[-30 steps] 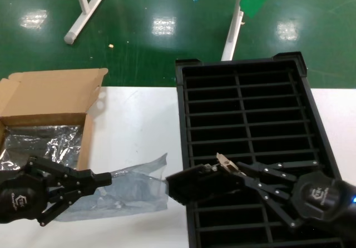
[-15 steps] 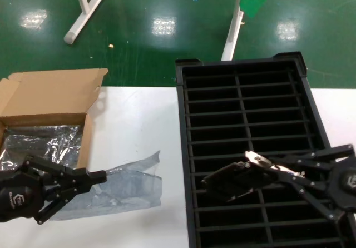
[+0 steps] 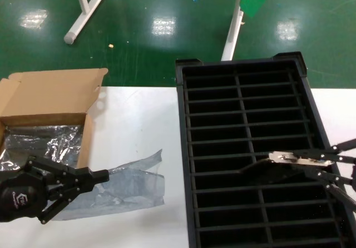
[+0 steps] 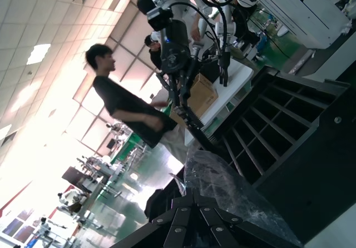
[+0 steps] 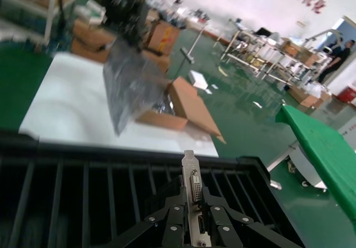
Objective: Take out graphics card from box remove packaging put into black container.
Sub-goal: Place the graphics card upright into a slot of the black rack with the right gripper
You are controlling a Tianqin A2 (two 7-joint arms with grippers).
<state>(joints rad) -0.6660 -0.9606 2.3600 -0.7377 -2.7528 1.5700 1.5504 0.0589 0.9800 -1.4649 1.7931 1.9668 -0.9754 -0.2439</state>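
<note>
Card unbagged: my right gripper (image 3: 303, 160) clamped graphics card (image 3: 278, 167) over black container (image 3: 245, 120) (slotting remained); left gripper (image 3: 103, 177) pinched empty packaging (image 3: 130, 184).

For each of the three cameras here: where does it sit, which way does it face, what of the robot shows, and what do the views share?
Head view: from the robot's head, looking down at the white table, box and black container; both tools show, left tool holding the packaging.
Left wrist view: on the left arm, looking along its fingers and the packaging across the container toward another robot.
Right wrist view: on the right arm, over its right tool gripping the graphics card, facing the box.
Shared: container and packaging appear in all three.
</note>
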